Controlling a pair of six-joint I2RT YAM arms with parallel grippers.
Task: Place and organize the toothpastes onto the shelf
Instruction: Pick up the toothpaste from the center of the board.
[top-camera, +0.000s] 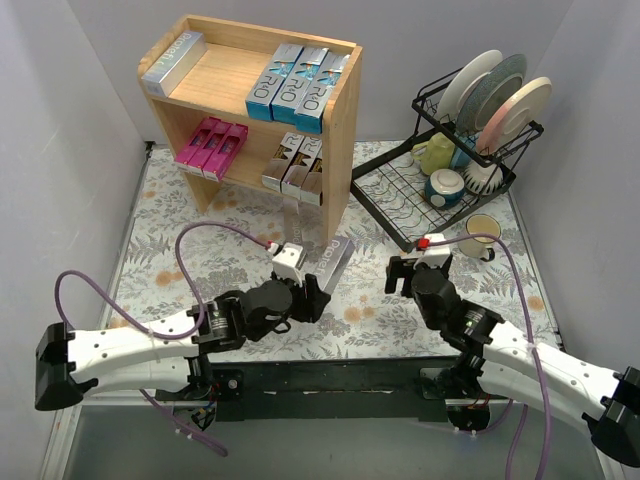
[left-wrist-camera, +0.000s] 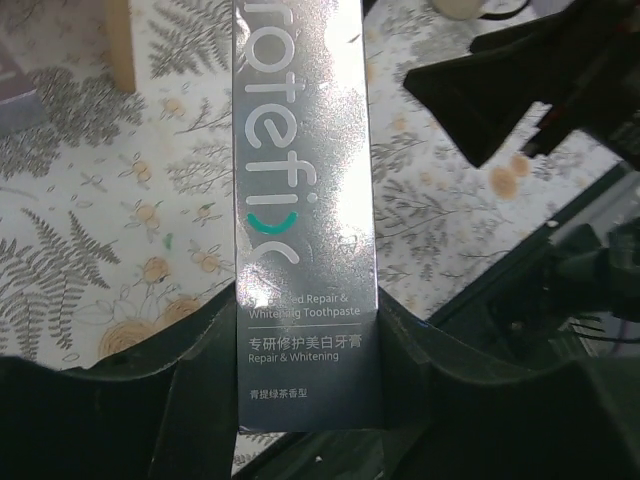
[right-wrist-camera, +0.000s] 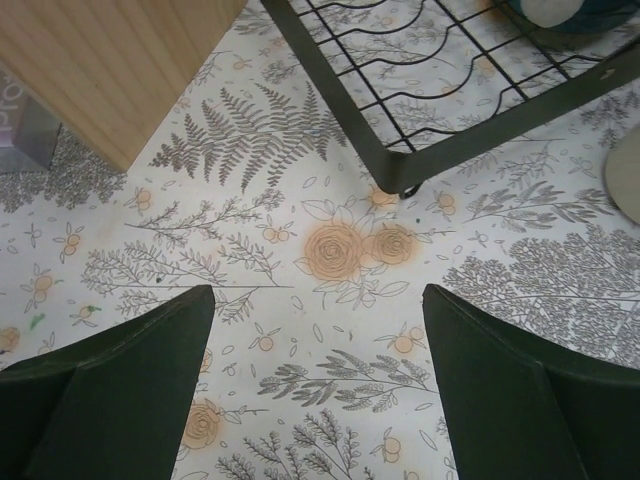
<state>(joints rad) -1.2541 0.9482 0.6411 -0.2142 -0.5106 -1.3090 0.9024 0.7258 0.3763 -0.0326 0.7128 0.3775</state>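
My left gripper (top-camera: 312, 292) is shut on a silver-grey toothpaste box (top-camera: 336, 262), held near its printed end and pointing toward the shelf (top-camera: 342, 140). In the left wrist view the box (left-wrist-camera: 305, 200) sits between both fingers (left-wrist-camera: 200, 380), above the floral mat. The shelf's top level holds one silver box (top-camera: 172, 58) and three blue-and-silver boxes (top-camera: 298, 88). On its lower level are pink boxes (top-camera: 212, 146) and silver black-gold boxes (top-camera: 296, 166). My right gripper (top-camera: 405, 272) (right-wrist-camera: 318, 330) hangs open over the mat, nothing between its fingers.
A black wire dish rack (top-camera: 395, 190) with plates and cups stands at the back right; its frame (right-wrist-camera: 400, 150) lies just ahead of my right gripper. A pale yellow mug (top-camera: 483, 233) sits beside it. The shelf's wooden side (right-wrist-camera: 120, 70) is at the right wrist view's upper left.
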